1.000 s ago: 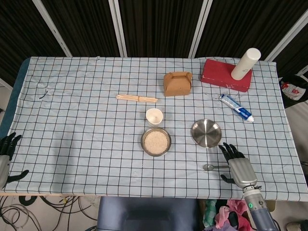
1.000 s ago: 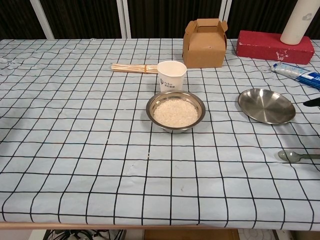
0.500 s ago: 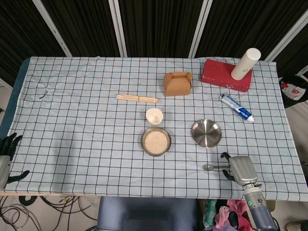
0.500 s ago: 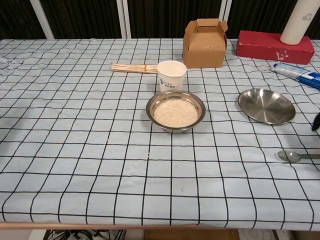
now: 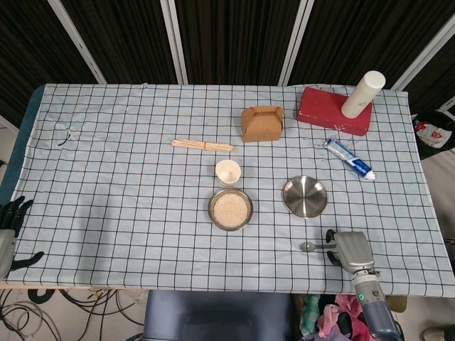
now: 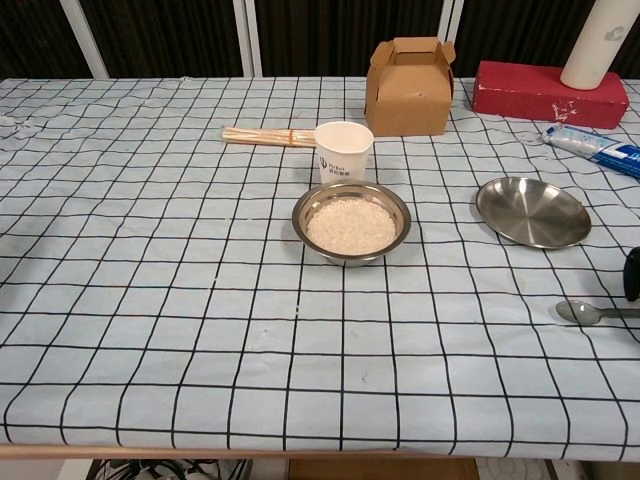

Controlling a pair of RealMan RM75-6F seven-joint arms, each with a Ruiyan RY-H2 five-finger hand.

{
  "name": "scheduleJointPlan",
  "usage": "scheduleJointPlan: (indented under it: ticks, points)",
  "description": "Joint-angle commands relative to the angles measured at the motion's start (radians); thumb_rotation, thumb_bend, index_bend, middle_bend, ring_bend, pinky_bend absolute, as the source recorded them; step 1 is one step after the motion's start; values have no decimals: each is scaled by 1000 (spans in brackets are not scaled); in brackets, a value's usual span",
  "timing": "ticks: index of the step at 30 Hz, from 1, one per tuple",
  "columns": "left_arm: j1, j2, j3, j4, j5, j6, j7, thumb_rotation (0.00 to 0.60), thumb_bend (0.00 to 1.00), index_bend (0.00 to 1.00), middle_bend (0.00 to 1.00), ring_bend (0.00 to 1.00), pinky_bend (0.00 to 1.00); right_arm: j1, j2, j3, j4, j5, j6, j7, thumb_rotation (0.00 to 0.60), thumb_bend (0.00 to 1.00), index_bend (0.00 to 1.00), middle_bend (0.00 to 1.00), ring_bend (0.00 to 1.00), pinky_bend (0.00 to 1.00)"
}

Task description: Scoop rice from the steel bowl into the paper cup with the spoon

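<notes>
Lowered since the earlier frame, the right hand [image 5: 350, 249] now curls its fingers over the spoon [image 5: 313, 246] handle; whether it grips, I cannot tell. Left hand [image 5: 8, 231] rests released.

On table: 1 steel bowl [image 5: 230, 209] with rice, 1 paper cup [image 5: 228, 172], 1 spoon [image 5: 311, 246], 1 steel plate [image 5: 305, 197], 1 cardboard box [image 5: 262, 123], 1 skewer bundle [image 5: 202, 145], 1 red block [image 5: 325, 108], 1 white cylinder [image 5: 363, 94], 1 tube [image 5: 350, 158]. 2 hands: left hand [image 5: 7, 231], right hand [image 5: 350, 250].

checked tablecloth [image 5: 128, 177], steel bowl [image 5: 230, 209], spoon [image 5: 310, 246]
</notes>
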Motion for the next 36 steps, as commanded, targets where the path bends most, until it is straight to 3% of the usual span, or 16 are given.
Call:
scheduleJointPlan:
  ticks: [1,36]
  points:
    - [-1,1,-1,0,-2,-3,-2,600,19,0,0,0,0,-1,-3,2,5,8,3,0,600,287,487,1000,1000,1000]
    - [-2,-1,0,-3,-5,-4,6,600,18,0,0,0,0,8,-18,11,40,53,-11,16,600,313,548,1000,1000,1000]
